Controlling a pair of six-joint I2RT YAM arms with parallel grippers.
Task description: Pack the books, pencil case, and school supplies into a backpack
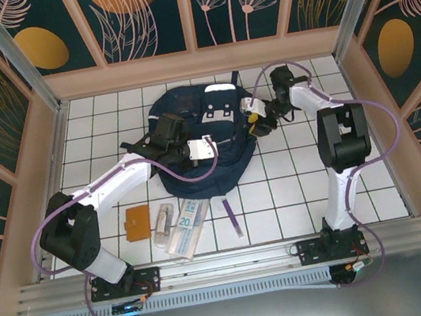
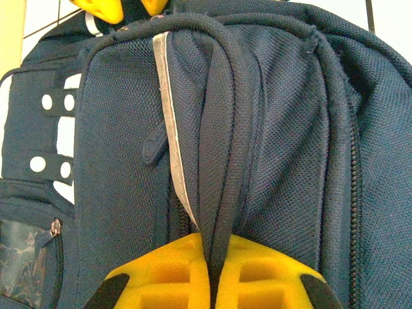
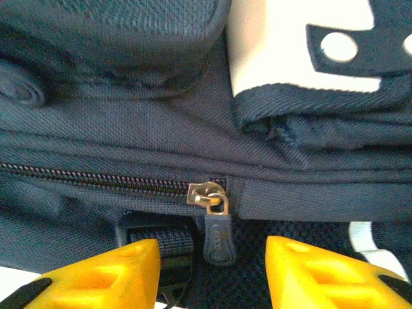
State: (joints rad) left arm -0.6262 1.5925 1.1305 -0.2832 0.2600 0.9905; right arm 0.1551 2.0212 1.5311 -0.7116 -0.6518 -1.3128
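The navy backpack (image 1: 204,171) lies flat at mid-table. My left gripper (image 1: 210,147) rests on its middle, shut on a piped ridge of backpack fabric (image 2: 219,161) that runs up from between the yellow fingers (image 2: 167,270). My right gripper (image 1: 254,124) is at the bag's right edge, open, its fingers (image 3: 109,270) either side of the hanging zipper pull (image 3: 215,239) and apart from it. The zipper (image 3: 96,181) looks closed up to the slider. An orange-brown book (image 1: 137,222), a small clear packet (image 1: 163,222), a long clear "20" pack (image 1: 187,224) and a purple pen (image 1: 233,218) lie in front. The pencil case is among them.
White patches with holes (image 1: 219,112) mark the bag's top face. Dark teal walls (image 1: 39,165) close in the white tiled table (image 1: 295,185) on three sides. A metal rail (image 1: 227,261) with both arm bases runs along the near edge.
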